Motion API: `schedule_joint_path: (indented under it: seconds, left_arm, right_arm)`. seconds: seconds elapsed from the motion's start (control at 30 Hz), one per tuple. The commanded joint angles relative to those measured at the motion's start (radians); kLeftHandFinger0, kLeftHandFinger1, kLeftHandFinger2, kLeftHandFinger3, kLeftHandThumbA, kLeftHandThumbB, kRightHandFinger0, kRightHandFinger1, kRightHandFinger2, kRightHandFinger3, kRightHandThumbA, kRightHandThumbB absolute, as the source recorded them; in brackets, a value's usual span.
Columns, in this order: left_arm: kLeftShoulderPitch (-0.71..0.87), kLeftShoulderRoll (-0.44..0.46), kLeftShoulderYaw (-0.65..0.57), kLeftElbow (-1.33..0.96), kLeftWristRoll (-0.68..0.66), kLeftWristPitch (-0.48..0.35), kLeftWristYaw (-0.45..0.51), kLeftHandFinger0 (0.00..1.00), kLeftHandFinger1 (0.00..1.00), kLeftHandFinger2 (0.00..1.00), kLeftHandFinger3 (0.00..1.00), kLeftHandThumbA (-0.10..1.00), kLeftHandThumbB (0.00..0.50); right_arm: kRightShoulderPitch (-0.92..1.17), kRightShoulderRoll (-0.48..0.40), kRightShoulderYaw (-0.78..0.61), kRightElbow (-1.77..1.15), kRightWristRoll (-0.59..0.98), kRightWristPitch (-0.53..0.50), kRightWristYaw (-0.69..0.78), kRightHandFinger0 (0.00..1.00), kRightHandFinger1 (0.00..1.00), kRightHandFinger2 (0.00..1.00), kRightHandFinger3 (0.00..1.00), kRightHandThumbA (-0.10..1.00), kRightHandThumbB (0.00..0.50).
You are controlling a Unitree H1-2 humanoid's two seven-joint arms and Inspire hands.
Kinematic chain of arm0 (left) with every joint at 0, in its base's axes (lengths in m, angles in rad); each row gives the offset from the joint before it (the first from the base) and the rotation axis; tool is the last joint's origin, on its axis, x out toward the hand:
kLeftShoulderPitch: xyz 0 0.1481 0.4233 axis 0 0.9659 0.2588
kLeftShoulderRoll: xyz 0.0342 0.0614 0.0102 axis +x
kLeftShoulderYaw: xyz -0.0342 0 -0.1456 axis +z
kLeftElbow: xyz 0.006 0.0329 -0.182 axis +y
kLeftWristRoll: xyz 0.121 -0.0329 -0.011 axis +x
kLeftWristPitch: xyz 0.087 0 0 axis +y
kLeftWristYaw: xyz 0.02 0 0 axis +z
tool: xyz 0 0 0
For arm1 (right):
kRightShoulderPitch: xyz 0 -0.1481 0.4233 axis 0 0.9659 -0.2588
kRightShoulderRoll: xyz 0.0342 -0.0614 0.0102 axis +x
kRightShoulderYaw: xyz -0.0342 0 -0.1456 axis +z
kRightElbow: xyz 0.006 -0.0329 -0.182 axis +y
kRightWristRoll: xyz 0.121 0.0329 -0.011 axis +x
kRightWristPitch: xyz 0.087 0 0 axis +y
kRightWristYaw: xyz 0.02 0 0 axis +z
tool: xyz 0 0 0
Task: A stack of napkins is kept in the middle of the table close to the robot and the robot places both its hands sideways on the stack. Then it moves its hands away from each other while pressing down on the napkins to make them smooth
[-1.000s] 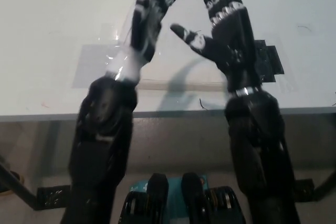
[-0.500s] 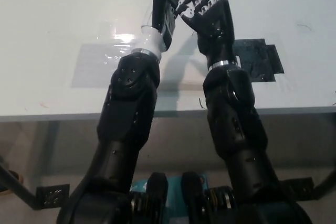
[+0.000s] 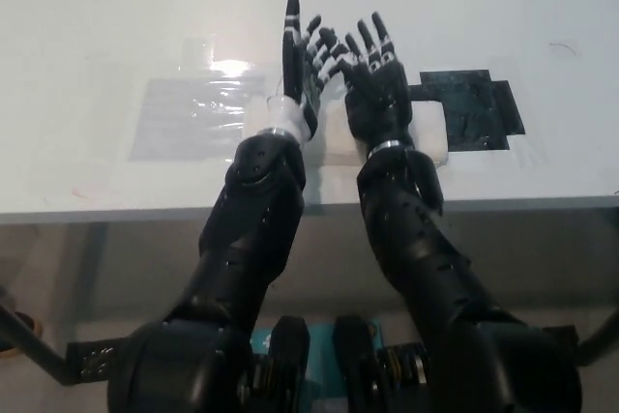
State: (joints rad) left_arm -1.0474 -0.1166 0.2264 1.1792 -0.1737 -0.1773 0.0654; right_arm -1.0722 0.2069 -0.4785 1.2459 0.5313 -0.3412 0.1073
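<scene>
Both hands sit side by side over the stack of napkins point(image 3: 426, 132), which lies on the white surface point(image 3: 97, 26) close to its near edge. The left hand point(image 3: 302, 70) stands on its edge, fingers spread and holding nothing; the right hand point(image 3: 375, 79) is just beside it, fingers apart, also released. Napkin shows white past the right wrist and between the 2 wrists. A clear plastic sheet point(image 3: 189, 113) lies left of the stack and a black marker patch point(image 3: 474, 108) touches its right side. Bare surface stretches wide to both sides.
</scene>
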Motion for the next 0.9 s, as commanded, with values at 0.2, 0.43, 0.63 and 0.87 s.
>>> schedule_joint_path:
  seconds: [0.2, 0.43, 0.63, 0.87]
  left_arm:
    - [-0.069, 0.024, -0.067, 0.134, 0.054, -0.100, 0.055, 1.00, 1.00, 1.00, 1.00, 1.00, 0.308]
    - [-0.057, 0.022, -0.096, 0.170, 0.056, -0.096, 0.068, 1.00, 1.00, 1.00, 1.00, 1.00, 0.298]
    - [-0.023, 0.010, -0.125, 0.163, 0.061, -0.112, 0.051, 1.00, 1.00, 1.00, 1.00, 1.00, 0.268]
    - [0.010, 0.050, -0.139, 0.135, 0.063, -0.122, 0.017, 1.00, 1.00, 1.00, 1.00, 1.00, 0.304]
  right_arm:
    - [-0.067, -0.017, -0.016, 0.121, 0.019, -0.030, 0.086, 1.00, 1.00, 1.00, 1.00, 1.00, 0.291]
    - [-0.041, -0.026, 0.004, 0.142, -0.005, -0.019, 0.085, 1.00, 1.00, 1.00, 1.00, 1.00, 0.304]
    - [-0.007, -0.040, -0.015, 0.150, 0.021, 0.000, 0.129, 1.00, 1.00, 1.00, 1.00, 1.00, 0.310]
    - [0.024, -0.099, 0.004, 0.147, -0.001, -0.015, 0.142, 1.00, 1.00, 1.00, 1.00, 1.00, 0.323]
